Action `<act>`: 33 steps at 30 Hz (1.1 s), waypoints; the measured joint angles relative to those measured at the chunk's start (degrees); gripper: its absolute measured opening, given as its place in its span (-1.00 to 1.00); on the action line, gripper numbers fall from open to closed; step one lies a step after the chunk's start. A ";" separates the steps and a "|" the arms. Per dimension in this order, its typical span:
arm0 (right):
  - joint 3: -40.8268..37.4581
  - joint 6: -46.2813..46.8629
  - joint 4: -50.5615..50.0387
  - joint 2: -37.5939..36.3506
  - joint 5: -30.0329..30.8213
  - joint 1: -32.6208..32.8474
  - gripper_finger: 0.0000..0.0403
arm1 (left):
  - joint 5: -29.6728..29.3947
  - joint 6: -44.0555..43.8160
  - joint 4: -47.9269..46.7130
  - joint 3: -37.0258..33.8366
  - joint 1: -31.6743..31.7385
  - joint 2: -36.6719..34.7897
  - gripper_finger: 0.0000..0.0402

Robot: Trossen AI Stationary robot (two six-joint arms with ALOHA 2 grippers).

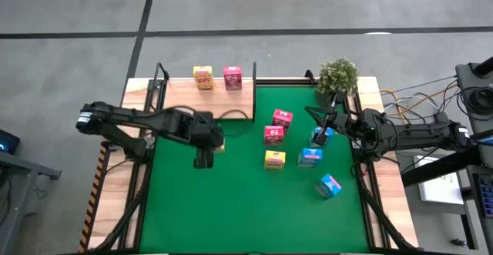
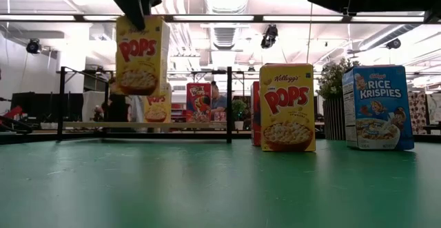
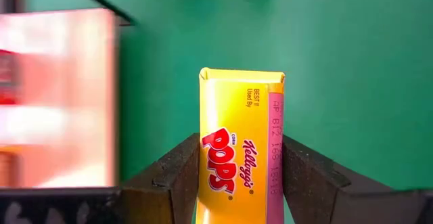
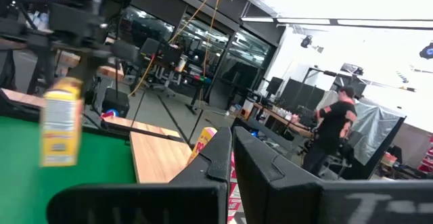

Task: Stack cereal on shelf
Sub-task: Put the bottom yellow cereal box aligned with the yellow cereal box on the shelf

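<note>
My left gripper point(image 3: 240, 187) hangs over the green mat point(image 1: 231, 201), just in front of the shelf point(image 1: 173, 101), shut on a yellow cereal box point(image 2: 141, 56). The shelf is a light-wood board with black posts. A yellow box point(image 1: 202, 78) and a pink box point(image 1: 233, 78) stand upright on it. Two pink boxes point(image 1: 277, 126), a yellow one point(image 1: 275, 159) and three blue ones point(image 1: 310, 156) stand or lie on the mat. My right gripper point(image 4: 230, 160) is shut and empty, raised at the mat's right edge. My left gripper pinches the yellow box at its top end point(image 3: 240, 116) between the two fingers point(image 3: 177, 180), one on each wide face. The fingers come from above, slanting down. The box hangs upright below them, lifted clear of the mat.
A potted plant point(image 1: 337, 76) stands at the far right corner. The shelf's black posts point(image 2: 62, 104) and rail rise at its ends. The mat's near half is bare green except for a blue box toward the right. Beyond the table is a room with desks, and a person point(image 4: 331, 126) stands there.
</note>
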 joint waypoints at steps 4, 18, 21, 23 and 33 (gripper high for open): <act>0.00 -0.13 0.00 0.01 0.00 0.00 -0.96 | -1.37 6.96 0.00 0.00 5.08 -0.92 -0.18; 0.00 -0.73 0.00 0.01 0.02 0.00 -0.96 | 1.27 28.48 0.89 0.02 26.13 -0.87 -0.18; 0.00 -1.31 0.00 0.01 0.02 0.00 -0.96 | 5.66 31.58 2.66 0.02 30.73 -0.85 -0.18; 0.00 -1.31 0.00 0.01 0.02 0.00 -0.96 | 7.91 33.39 3.66 0.02 33.70 -0.78 -0.18; 0.00 -1.53 0.02 0.01 0.02 0.00 -0.96 | 17.65 38.19 3.83 0.02 44.70 -0.63 -0.18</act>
